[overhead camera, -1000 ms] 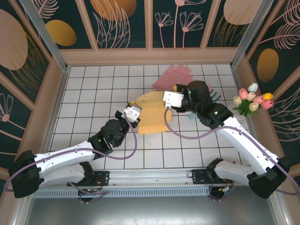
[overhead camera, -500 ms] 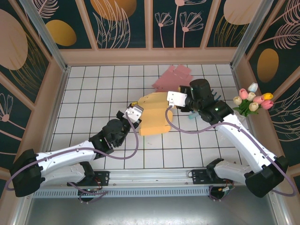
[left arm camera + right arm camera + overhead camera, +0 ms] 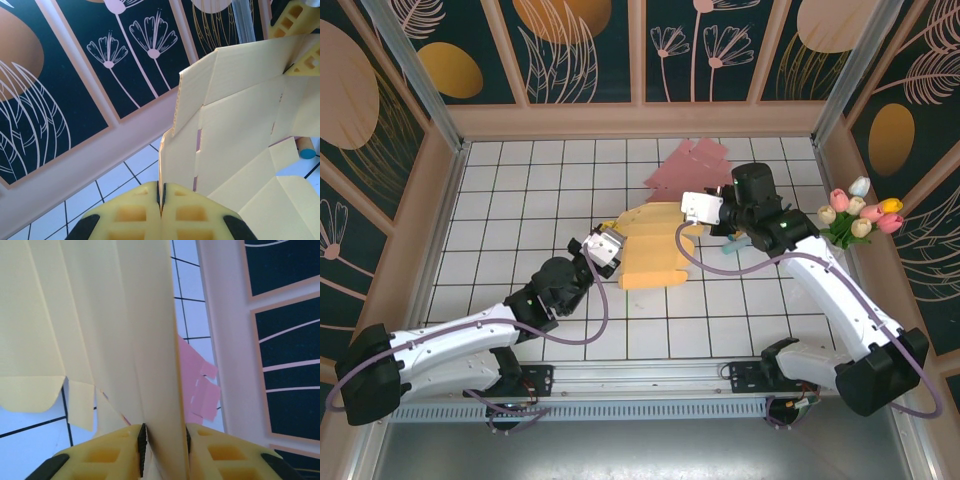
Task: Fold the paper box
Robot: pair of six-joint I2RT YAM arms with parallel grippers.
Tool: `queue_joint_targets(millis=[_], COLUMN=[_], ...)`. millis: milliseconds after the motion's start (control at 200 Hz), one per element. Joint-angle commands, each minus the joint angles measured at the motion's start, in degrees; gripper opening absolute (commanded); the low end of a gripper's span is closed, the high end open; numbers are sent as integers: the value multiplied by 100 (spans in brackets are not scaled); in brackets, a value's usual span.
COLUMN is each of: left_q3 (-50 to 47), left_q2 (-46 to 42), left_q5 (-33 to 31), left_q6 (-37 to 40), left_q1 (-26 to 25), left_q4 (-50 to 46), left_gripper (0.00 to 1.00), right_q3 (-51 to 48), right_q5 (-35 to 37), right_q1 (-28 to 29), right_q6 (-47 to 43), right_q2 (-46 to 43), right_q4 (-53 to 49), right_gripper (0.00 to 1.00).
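Both your arms reach inward to the yellow paper box (image 3: 650, 255).
Your left gripper (image 3: 161, 194) pinches its edge tight; your right gripper (image 3: 162, 436) is closing on a folded panel.

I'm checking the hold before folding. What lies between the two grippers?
The yellow paper box spans that stretch in the top view; the left gripper clamps an edge of it and the right gripper is still closing on it.

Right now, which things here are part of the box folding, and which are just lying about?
In the job: yellow paper box, pinched by the left gripper, with the right gripper closing on it.
Lying about: pink paper sheet on the tiles beyond it; bunch of tulips by the right wall.
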Motion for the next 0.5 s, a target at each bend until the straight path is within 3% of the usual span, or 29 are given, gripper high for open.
queue_joint_targets(millis=[0, 200, 495], left_q3=[-19, -12, -51], left_q2=[5, 6, -60], left_q5=[92, 125, 160], left_q6=[5, -6, -79], left_q1=[4, -2, 0], left_q4=[175, 131, 164], left_gripper=[0, 0, 0], right_q3=[262, 382, 382], right_q5=[-375, -384, -301], right_q1=[-46, -50, -57], right_q6=[12, 64, 50], right_q2=[19, 62, 64], right_q4=[-212, -447, -609], right_gripper=[29, 26, 1])
